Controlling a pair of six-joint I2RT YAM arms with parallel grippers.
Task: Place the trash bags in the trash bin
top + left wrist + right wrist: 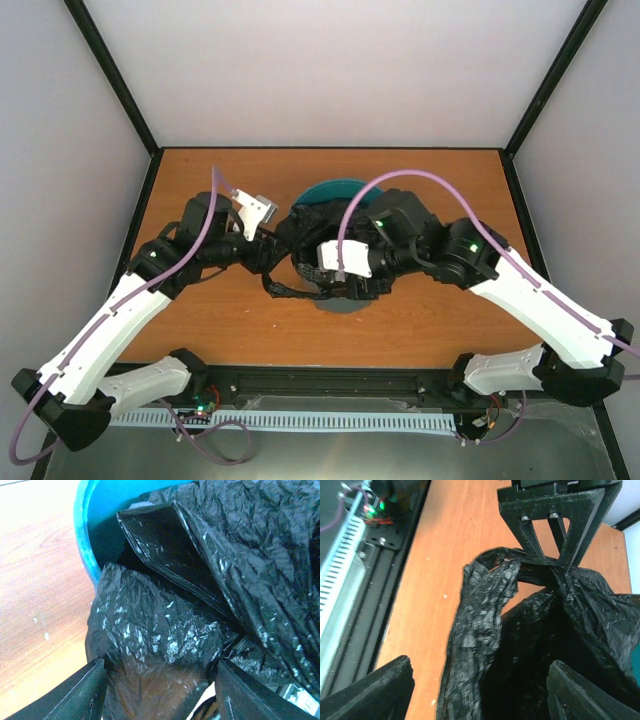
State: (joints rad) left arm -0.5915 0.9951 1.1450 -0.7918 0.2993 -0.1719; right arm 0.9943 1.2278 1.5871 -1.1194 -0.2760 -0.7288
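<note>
Orange-brown table (420, 320) carries the teal trash bin (335, 188) at its middle, with the black trash bag (300, 235) heaped over the near rim, part inside, part hanging outside above the wood. Fitting the bag looks to be the step in hand. The left gripper (160, 662) has jaws apart around a bulge of film and the right gripper (480, 662) gapes wide before the loop handle (492, 562), so the next move probably calls for pinching that handle and lifting it over the rim.

Both arms reaching forward, wrists converging at the mid-line.
The left arm (110, 320) and the right arm (545, 300) extend from their bases and bend inward, elbows out. Left gripper (160, 665): fingers held apart. Right gripper (480, 662): fingers spread wide.
</note>
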